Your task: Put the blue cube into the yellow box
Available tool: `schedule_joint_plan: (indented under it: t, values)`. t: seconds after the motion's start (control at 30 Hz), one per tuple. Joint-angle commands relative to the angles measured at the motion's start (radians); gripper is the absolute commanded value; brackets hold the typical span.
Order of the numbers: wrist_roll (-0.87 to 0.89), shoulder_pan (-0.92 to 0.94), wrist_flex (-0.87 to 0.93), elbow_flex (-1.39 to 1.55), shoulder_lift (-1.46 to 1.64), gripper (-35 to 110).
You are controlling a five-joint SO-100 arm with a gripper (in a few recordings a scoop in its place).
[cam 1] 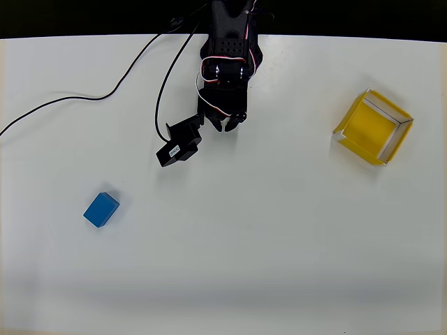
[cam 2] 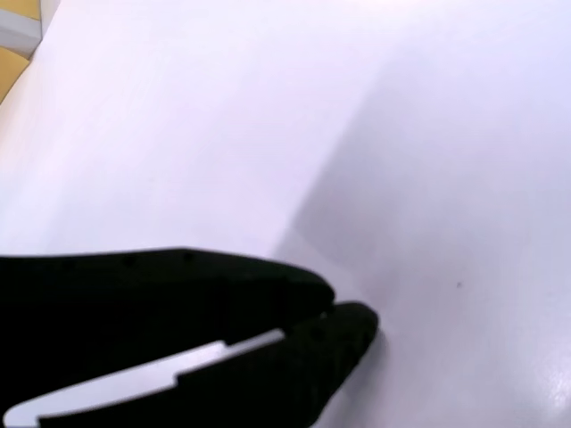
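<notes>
The blue cube lies on the white table at the lower left of the overhead view, well away from the arm. The yellow box, a shallow square tray with pale inner walls, sits at the right and holds nothing. My black gripper hangs near the top centre, between the two and far from both. In the wrist view its fingertips meet over bare table, so the gripper is shut on nothing. A yellow sliver shows at that view's top left corner.
Black cables trail from the arm base across the upper left of the table. The wrist camera block sticks out to the left of the gripper. White tabletop spreads between the cube and the box.
</notes>
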Motion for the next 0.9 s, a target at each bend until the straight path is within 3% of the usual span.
schedule_joint_plan:
  t: [0.0, 0.5, 0.67, 0.87]
  values:
    - [0.029, -0.023, 0.014, 0.026, 0.028, 0]
    - [-0.009, -0.011, -0.011, 0.026, 0.028, 0]
    - [-0.058, 0.106, -0.225, 0.026, 0.0, 4]
    - [-0.048, 0.258, -0.583, -0.044, -0.21, 20]
